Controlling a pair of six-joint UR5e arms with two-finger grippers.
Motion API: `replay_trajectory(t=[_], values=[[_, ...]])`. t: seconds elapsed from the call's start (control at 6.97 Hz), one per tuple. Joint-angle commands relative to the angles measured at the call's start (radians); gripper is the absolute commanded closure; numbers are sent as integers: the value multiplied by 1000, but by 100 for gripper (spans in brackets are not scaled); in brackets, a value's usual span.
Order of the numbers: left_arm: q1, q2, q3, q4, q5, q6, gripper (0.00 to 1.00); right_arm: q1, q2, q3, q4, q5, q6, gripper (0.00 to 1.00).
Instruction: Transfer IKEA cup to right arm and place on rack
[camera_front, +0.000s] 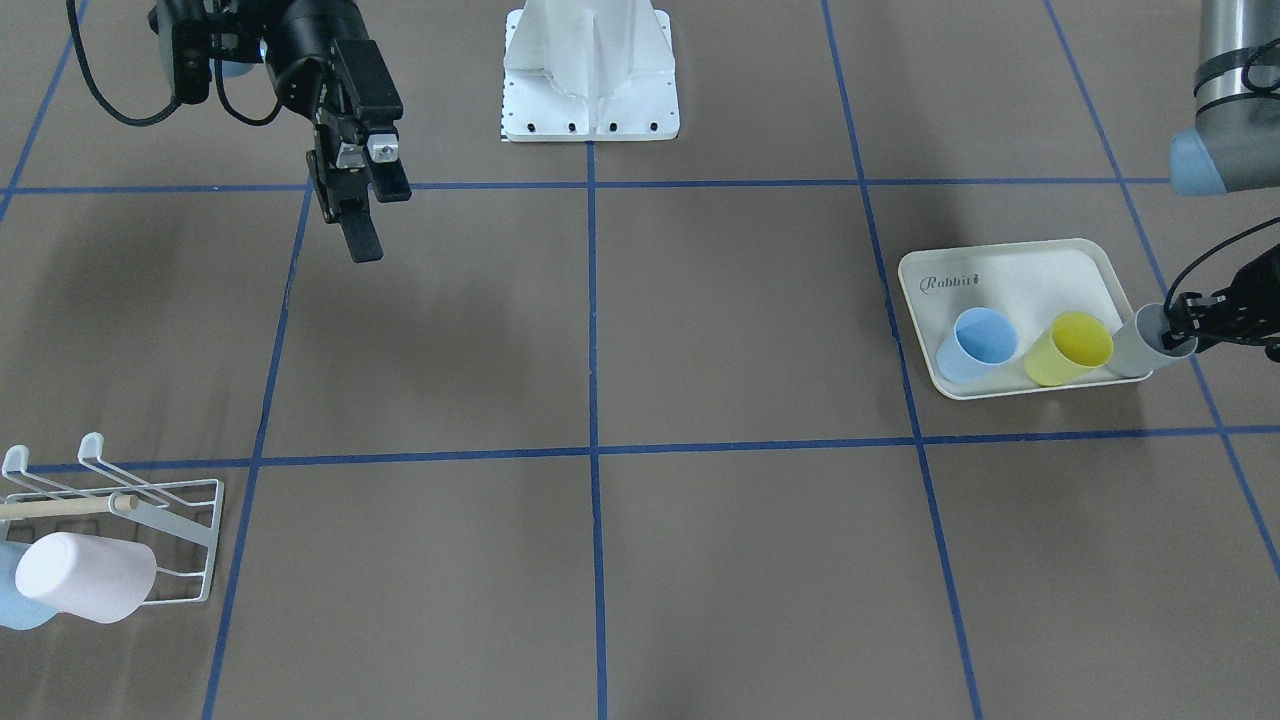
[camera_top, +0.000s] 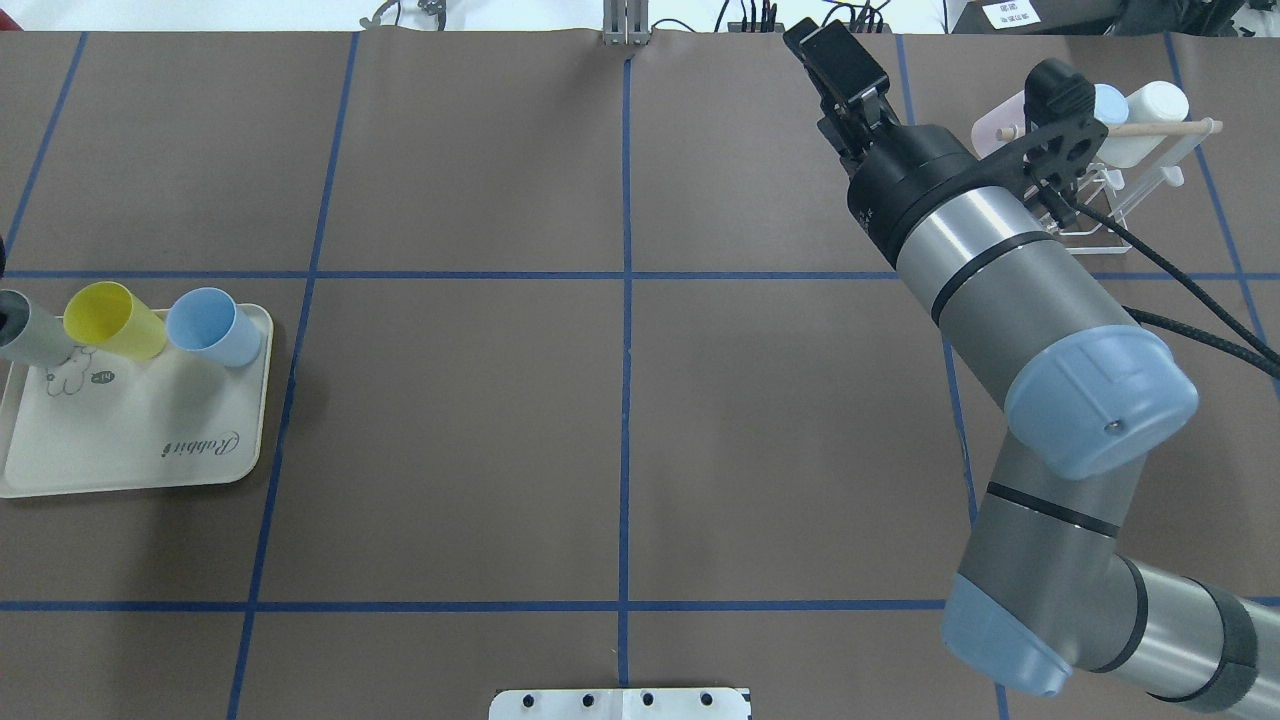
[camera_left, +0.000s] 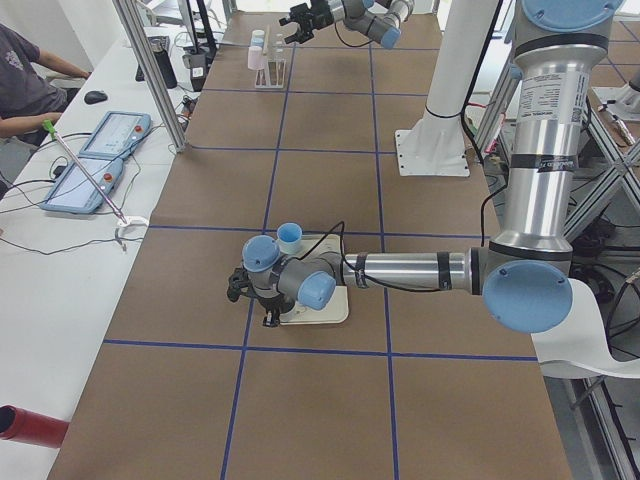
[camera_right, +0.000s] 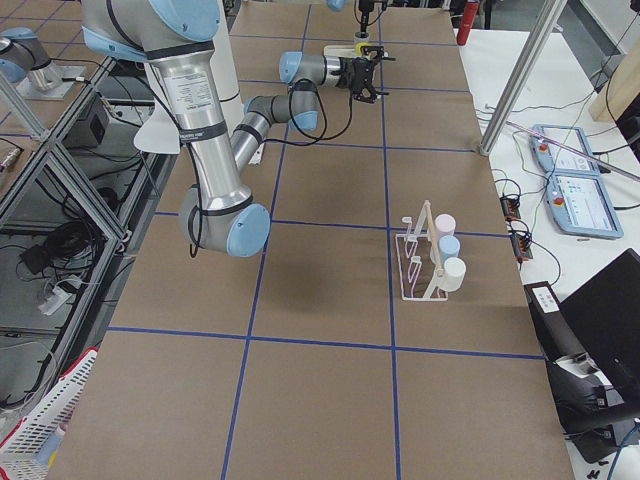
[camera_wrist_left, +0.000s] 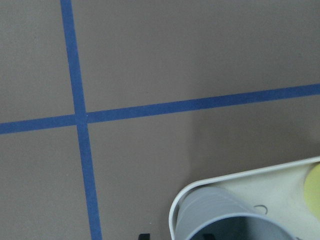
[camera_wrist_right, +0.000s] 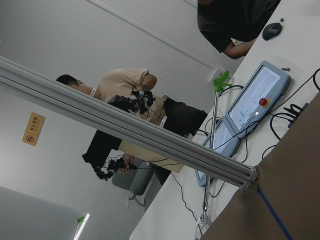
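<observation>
At the corner of the tray (camera_front: 1000, 262), seen from across the table, my left pincer (camera_front: 1172, 333) sits at the rim of the grey cup (camera_front: 1132, 352). The cup stands mouth up, long axis upright. I cannot tell whether I grip the rim or merely straddle it. A yellow cup (camera_front: 1068, 348) and a blue cup (camera_front: 978, 343) stand beside it in a row, and the tray reads "Rabbit". My right pincer (camera_front: 372, 212) hangs well apart with its fingers spread, holding nothing. The rack (camera_front: 195, 520) sits at the table's opposite end with a pink cup (camera_front: 85, 577) on it. From overhead, the grey cup is at the picture's left edge, which cuts off my left pincer. From the left side, my low forearm hides the grey cup. From my left wrist I look down into its mouth, with the tray's rounded rim curving round it and blue tape lines (camera_wrist_left: 80, 120) crossing beyond. My right wrist shows people (camera_wrist_right: 130, 100) at a desk and a control tablet (camera_wrist_right: 250, 100); a yellow sign there is too small to read.
</observation>
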Motion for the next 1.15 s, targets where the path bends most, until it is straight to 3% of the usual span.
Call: replay_trajectory(t=[0.0, 0.14, 0.57, 1.0], values=[[1, 3, -5, 1, -5, 4, 91, 0, 2, 0, 0, -1, -3, 0], [-1, 6, -10, 3, -8, 4, 100, 0, -1, 0, 0, -3, -3, 0], [-37, 49, -135, 18, -19, 5, 100, 0, -4, -9, 0, -10, -8, 0], [-241, 5, -142, 23, -11, -6, 100, -2, -3, -17, 3, 0, -11, 0]])
